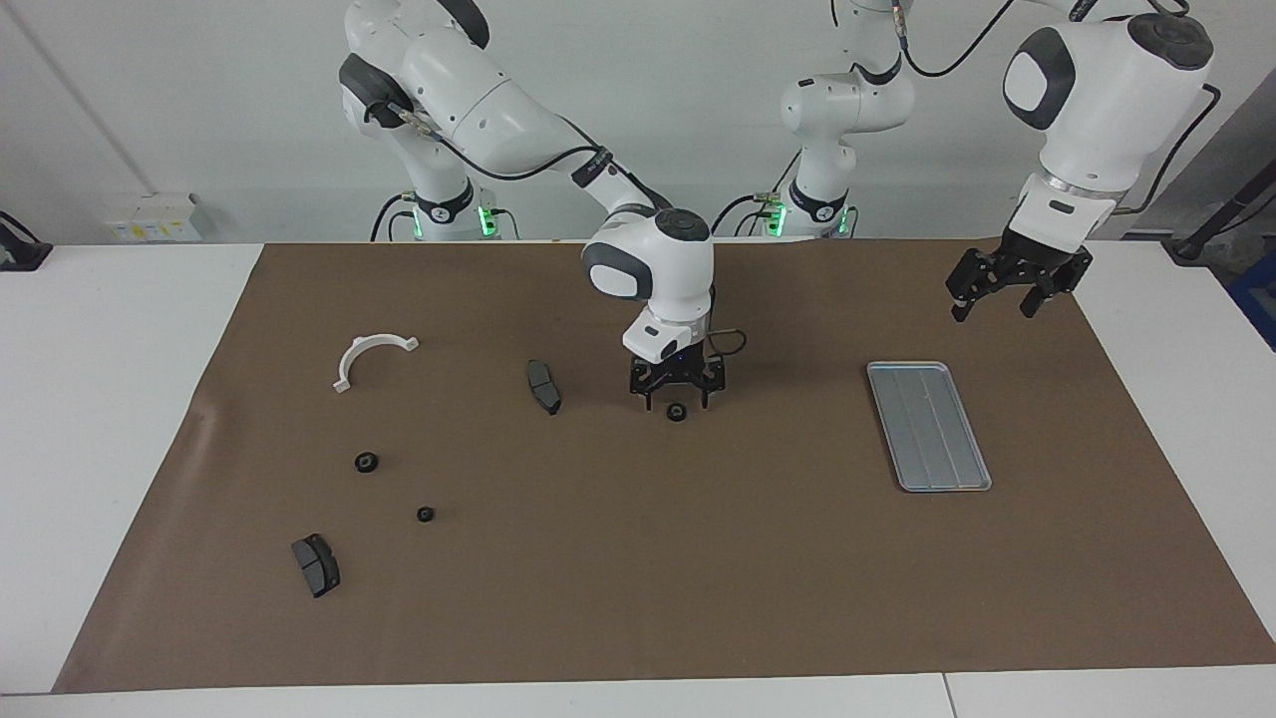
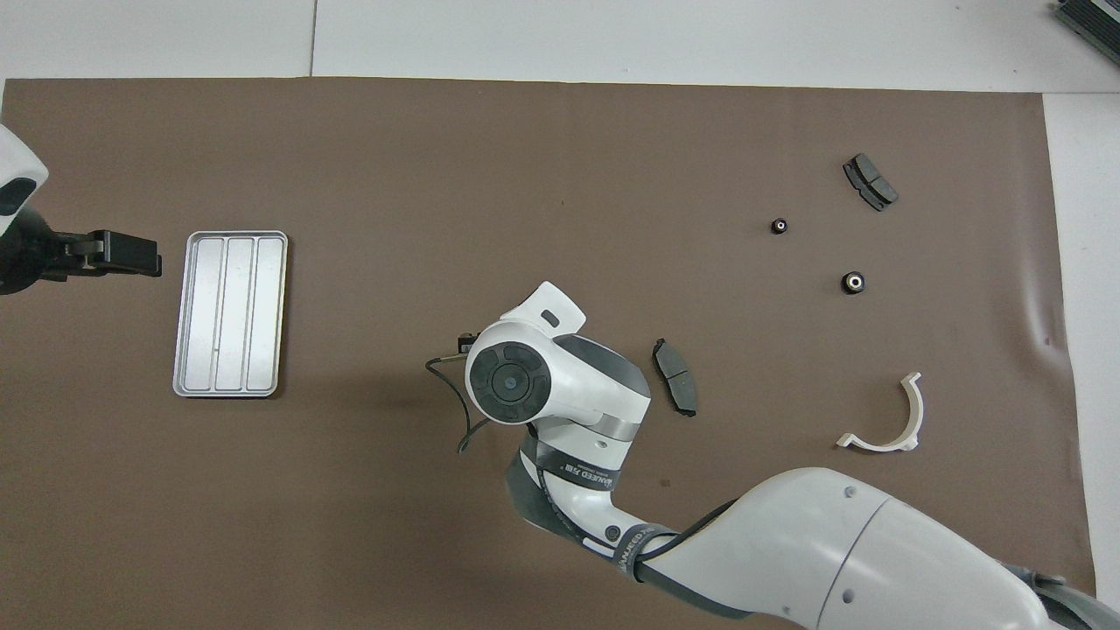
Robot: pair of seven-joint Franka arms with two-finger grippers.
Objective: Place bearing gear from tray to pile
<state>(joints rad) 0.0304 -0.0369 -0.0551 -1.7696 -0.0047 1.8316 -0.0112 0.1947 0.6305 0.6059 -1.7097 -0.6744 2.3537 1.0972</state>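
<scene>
A small black bearing gear [image 1: 676, 411] lies on the brown mat mid-table, between the tray and the pile. My right gripper [image 1: 677, 403] is down over it, open, with a finger on each side. In the overhead view the right wrist [image 2: 510, 382] hides this gear. The silver grooved tray [image 1: 927, 424] [image 2: 230, 312] holds nothing. The pile toward the right arm's end has a white half-ring bracket [image 1: 369, 344], two dark brake pads [image 1: 543, 386] [image 1: 316, 564] and two black gears [image 1: 366, 462] [image 1: 425, 515]. My left gripper [image 1: 995, 311] waits open in the air, over the mat beside the tray.
The brown mat [image 1: 638, 578] covers most of the white table. In the overhead view the pile shows as the bracket [image 2: 917, 416], brake pads [image 2: 675, 389] [image 2: 870, 182] and gears [image 2: 853, 282] [image 2: 779, 226]. A thin cable loops beside the right wrist [image 2: 455, 411].
</scene>
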